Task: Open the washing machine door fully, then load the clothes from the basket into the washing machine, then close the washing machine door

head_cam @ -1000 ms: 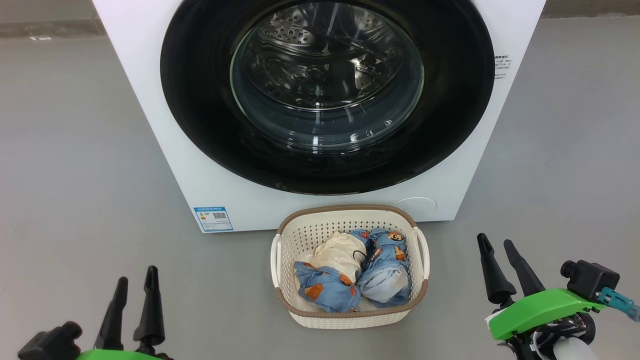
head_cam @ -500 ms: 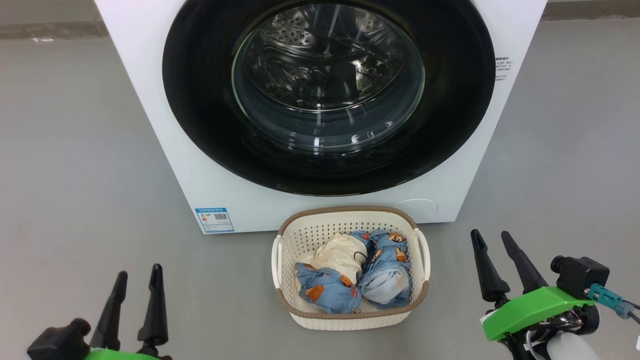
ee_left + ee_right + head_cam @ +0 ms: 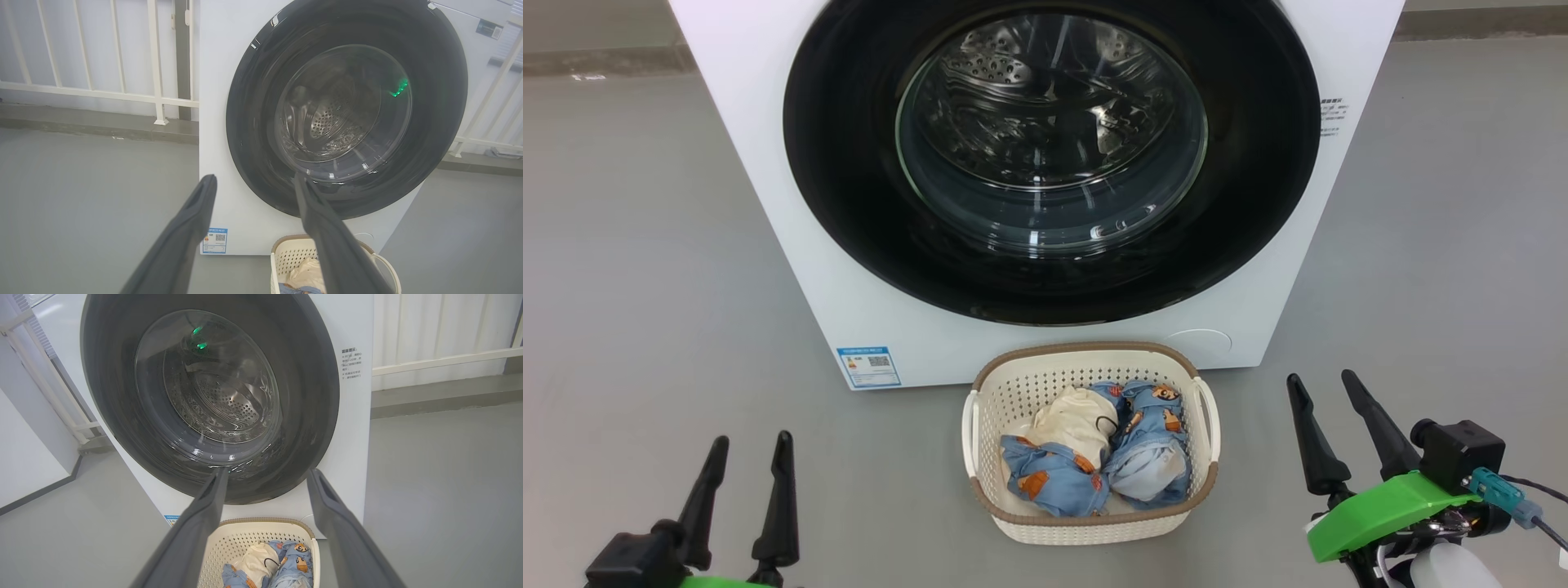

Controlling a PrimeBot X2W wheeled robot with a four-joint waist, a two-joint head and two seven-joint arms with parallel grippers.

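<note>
The white washing machine (image 3: 768, 163) stands ahead with its round black door (image 3: 866, 212) closed flat against its front; the steel drum shows through the glass bowl. On the floor before it sits the cream basket (image 3: 984, 408) holding the clothes (image 3: 1094, 453), blue bear-print pieces and a cream one. My left gripper (image 3: 752, 445) hovers open at lower left, well left of the basket. At lower right my right gripper (image 3: 1323, 382) is open too, right of the basket. The wrist views show the door (image 3: 253, 122) (image 3: 106, 396) and basket (image 3: 282, 253) (image 3: 229, 543) beyond open fingers.
Grey floor (image 3: 645, 245) spreads on both sides of the machine. A white railing (image 3: 94, 94) on a low kerb runs behind it, and a white wall panel (image 3: 28, 457) stands to one side. A blue label sticker (image 3: 868, 367) marks the machine's lower front corner.
The head view has shifted a little. Both grippers stay open; the right one has crept slightly toward the machine and leftward. Door, basket and clothes are unmoved.
</note>
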